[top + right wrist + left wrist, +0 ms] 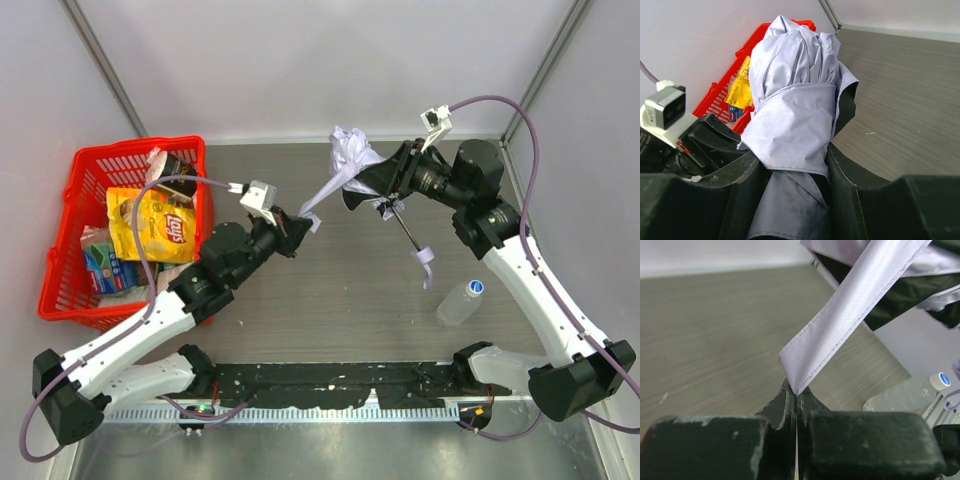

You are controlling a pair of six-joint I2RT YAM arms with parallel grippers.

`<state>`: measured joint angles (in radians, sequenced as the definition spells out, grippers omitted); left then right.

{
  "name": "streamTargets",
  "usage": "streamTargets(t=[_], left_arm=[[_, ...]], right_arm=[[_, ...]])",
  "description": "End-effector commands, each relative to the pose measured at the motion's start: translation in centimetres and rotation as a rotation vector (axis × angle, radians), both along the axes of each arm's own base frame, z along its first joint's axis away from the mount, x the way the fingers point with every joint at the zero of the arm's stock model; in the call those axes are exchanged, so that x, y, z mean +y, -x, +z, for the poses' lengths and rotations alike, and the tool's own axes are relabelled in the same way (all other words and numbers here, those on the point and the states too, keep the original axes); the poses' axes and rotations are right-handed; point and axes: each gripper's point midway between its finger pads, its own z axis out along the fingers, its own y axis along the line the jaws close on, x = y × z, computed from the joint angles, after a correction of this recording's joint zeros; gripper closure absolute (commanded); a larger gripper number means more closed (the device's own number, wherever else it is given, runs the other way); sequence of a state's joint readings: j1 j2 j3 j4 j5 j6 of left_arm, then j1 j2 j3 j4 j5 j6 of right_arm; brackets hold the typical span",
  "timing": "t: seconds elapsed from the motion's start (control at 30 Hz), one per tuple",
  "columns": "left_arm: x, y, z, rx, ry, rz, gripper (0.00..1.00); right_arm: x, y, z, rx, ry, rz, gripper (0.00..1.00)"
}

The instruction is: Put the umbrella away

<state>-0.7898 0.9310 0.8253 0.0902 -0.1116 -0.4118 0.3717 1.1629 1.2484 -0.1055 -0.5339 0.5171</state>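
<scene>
The umbrella (352,152) is held above the table's far middle, a bunched pale lavender canopy with a dark inner side. Its thin black shaft (404,222) slants down to the small handle (424,254) and wrist strap. My right gripper (795,165) is shut on the gathered canopy (795,75), one finger on either side of the cloth. A flat lavender closure strap (855,300) runs taut from the canopy to my left gripper (797,392), which is shut on its tip. From above, the left gripper (301,224) sits left of and below the canopy.
A red basket (70,290) at the left table edge holds a yellow chips bag (160,225) and other packets. A clear plastic bottle (460,302) with a blue cap lies on the table under the right arm. Grey walls close in on three sides.
</scene>
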Motion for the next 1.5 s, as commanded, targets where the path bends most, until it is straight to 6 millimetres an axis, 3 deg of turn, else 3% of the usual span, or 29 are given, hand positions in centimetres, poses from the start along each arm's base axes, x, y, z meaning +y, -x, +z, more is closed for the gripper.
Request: streamTargets(t=[0.0, 0.17, 0.23, 0.27, 0.37, 0.43, 0.57, 0.63, 0.73, 0.77, 0.8, 0.97, 1.17, 1.23, 1.3, 1.4, 1.47], left_arm=[[0.3, -0.7, -4.6, 0.128, -0.026, 0.119, 1.0], [-2.1, 0.2, -5.9, 0.172, -0.06, 0.098, 1.0], [-3.1, 0.6, -5.9, 0.202, -0.063, 0.051, 0.99], [-3.3, 0.8, -6.2, 0.218, -0.081, 0.031, 0.93], [-4.2, 1.9, -5.2, 0.224, -0.075, -0.051, 0.61], [-4.8, 3.1, -4.4, 0.222, -0.086, -0.131, 0.47], [-5.1, 6.1, -3.1, 0.219, -0.13, -0.294, 0.41], [-4.1, 7.3, -1.6, 0.176, -0.129, -0.336, 0.39], [-2.3, 7.6, 0.4, 0.18, -0.104, -0.34, 0.32], [-1.8, 7.2, 1.1, 0.193, -0.086, -0.353, 0.22], [-1.5, 7.1, 2.1, 0.209, -0.064, -0.374, 0.02], [0.0, 2.6, 5.6, 0.374, 0.166, -0.331, 0.08], [-2.4, -1.4, 5.1, 0.659, 0.506, -0.35, 0.16], [-3.6, -2.1, 5.4, 0.691, 0.55, -0.418, 0.25], [-3.8, -2.5, 5.1, 0.69, 0.546, -0.418, 0.27], [-2.7, -2.8, 4.7, 0.619, 0.504, -0.342, 0.26], [-1.8, -2.6, 4.3, 0.578, 0.437, -0.296, 0.25]], right_arm=[[-2.0, -0.6, 7.7, -0.163, -0.136, -0.12, 0.99], [-0.4, 0.2, 5.5, -0.139, -0.086, 0.012, 0.99], [0.4, 0.6, 3.6, -0.124, 0.01, 0.098, 0.99], [0.5, 0.6, 2.1, -0.095, 0.05, 0.114, 0.99], [0.0, 1.0, 0.5, -0.192, 0.158, 0.137, 0.99], [-0.4, 1.2, -0.4, -0.215, 0.219, 0.145, 0.99], [-1.0, 0.5, -1.8, -0.261, 0.301, 0.127, 0.99], [-1.3, 0.3, -2.6, -0.281, 0.354, 0.127, 0.99], [-1.7, 0.3, -3.6, -0.317, 0.424, 0.146, 0.99], [-1.8, 0.6, -3.8, -0.318, 0.432, 0.153, 0.99], [-1.9, 0.9, -4.1, -0.337, 0.449, 0.165, 0.99], [-2.4, 0.6, -4.6, -0.36, 0.474, 0.101, 0.99], [-3.6, -2.4, -7.2, -0.389, 0.632, -0.066, 0.99], [-4.4, -4.2, -7.1, -0.411, 0.661, -0.162, 0.99], [-5.6, -6.4, -7.0, -0.417, 0.731, -0.25, 0.99], [-7.4, -10.0, -7.6, -0.441, 0.843, -0.351, 0.99], [-10.3, -12.5, -7.2, -0.471, 0.949, -0.466, 0.99]])
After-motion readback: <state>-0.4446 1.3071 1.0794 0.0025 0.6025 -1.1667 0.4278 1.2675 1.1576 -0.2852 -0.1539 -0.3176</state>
